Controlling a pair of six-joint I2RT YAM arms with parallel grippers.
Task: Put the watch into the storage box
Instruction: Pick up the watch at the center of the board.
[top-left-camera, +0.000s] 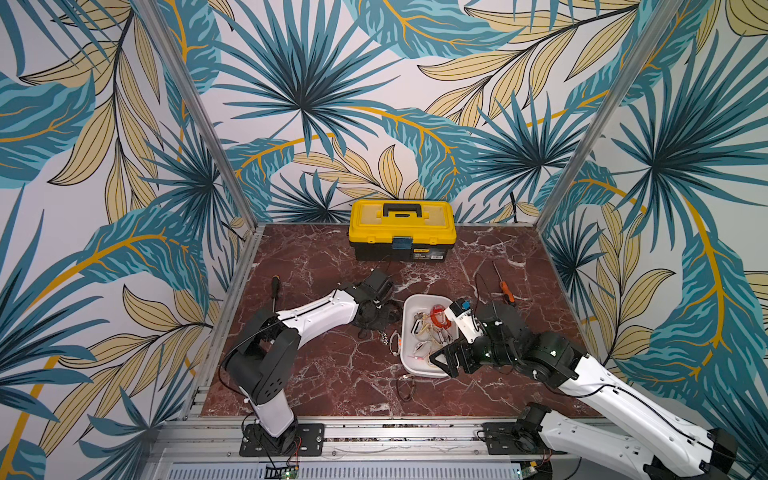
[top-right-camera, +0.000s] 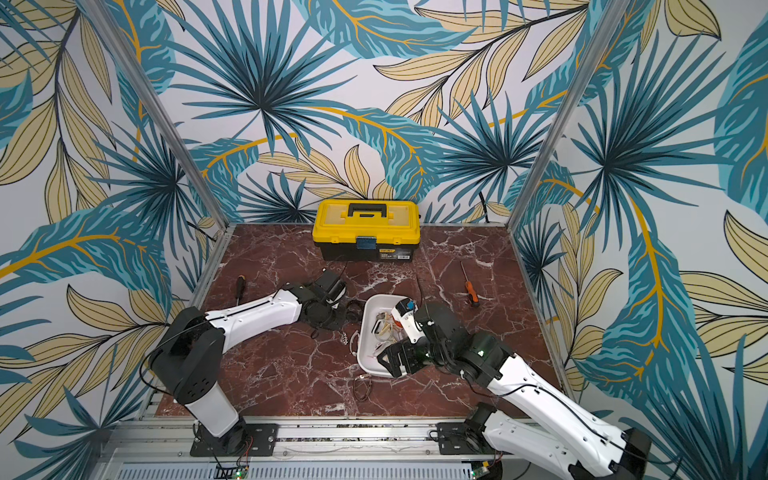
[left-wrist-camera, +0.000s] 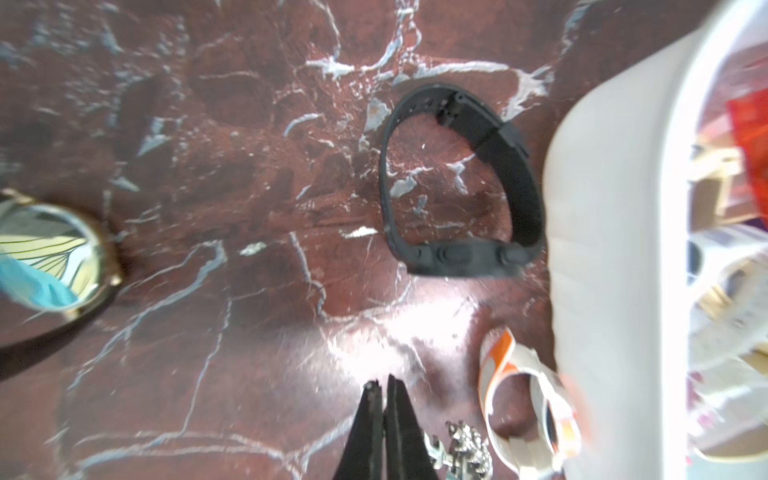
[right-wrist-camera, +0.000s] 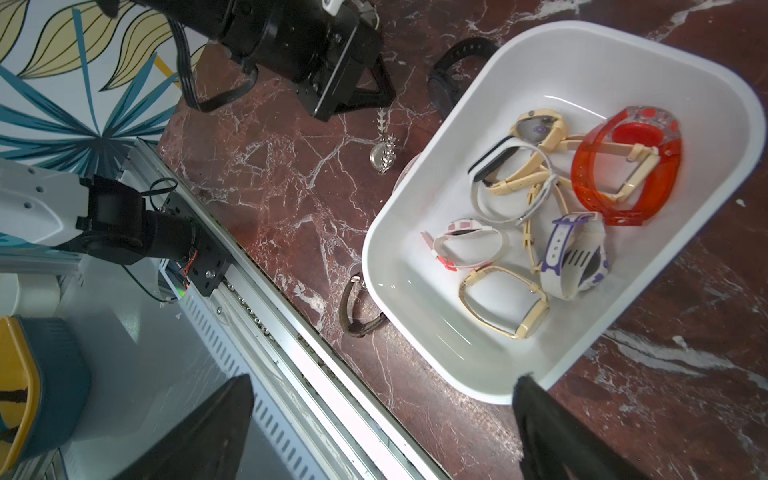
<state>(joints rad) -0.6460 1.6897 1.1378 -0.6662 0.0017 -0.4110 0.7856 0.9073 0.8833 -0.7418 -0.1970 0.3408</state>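
The white storage box (top-left-camera: 415, 366) (top-right-camera: 368, 359) (right-wrist-camera: 582, 70) holds several watches, among them a red one (right-wrist-camera: 623, 174). On the marble beside it lie a black watch (left-wrist-camera: 457, 187) (right-wrist-camera: 453, 62), a white-and-orange watch (left-wrist-camera: 523, 407) (top-left-camera: 395, 343), a silver chain watch (right-wrist-camera: 383, 156) (left-wrist-camera: 461, 449) and a brown-strap watch (top-left-camera: 405, 386) (right-wrist-camera: 353, 307). My left gripper (left-wrist-camera: 384, 382) (top-left-camera: 376, 320) is shut low over the marble. The silver watch lies right beside its fingers, partly hidden by one; nothing shows between the tips. My right gripper (right-wrist-camera: 384, 380) (top-left-camera: 442, 361) stands open over the box's near corner, empty.
A yellow-lidded black toolbox (top-left-camera: 401, 228) stands at the back. A black-handled screwdriver (top-left-camera: 275, 291) lies far left, an orange-handled one (top-left-camera: 505, 289) right of the box. A gold-rimmed round watch face (left-wrist-camera: 54, 249) lies near the left gripper. A metal rail (right-wrist-camera: 291, 332) edges the table front.
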